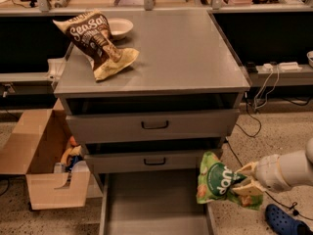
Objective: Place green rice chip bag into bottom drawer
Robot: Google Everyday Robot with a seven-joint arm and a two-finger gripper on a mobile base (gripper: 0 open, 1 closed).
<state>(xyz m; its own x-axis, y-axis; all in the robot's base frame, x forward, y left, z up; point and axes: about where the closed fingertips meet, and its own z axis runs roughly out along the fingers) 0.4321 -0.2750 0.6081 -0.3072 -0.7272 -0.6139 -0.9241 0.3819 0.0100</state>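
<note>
Because the bottom drawer (154, 202), a wide grey metal tray with a flat floor and thin side walls, stands pulled out well beyond the two drawers above it, its floor is exposed from above and ready to receive a load. Nothing is seen lying on the visible part of that floor.

The green rice chip bag (214, 180), a bright green crinkly packet with white lettering, hangs clear of any surface at the drawer's right side. Its left edge overlaps the drawer's right wall; the larger part lies outside it, above the speckled floor. In my judgement it is carried low and close so that only a short move to the left is needed before release.

The gripper (243, 181), cream-coloured and on a pale arm entering from the right, is at the bag's right side. Its fingers (247, 171) are closed to a narrow gap and pinch the bag's right portion, one above and one below. They touch nothing else.

Placement is not yet done.

On the grey cabinet top (176, 58) lie a brown-and-cream "Sea Salt" bag (95, 42) and a shallow white bowl (120, 27), untouched and well apart from the work.
</note>
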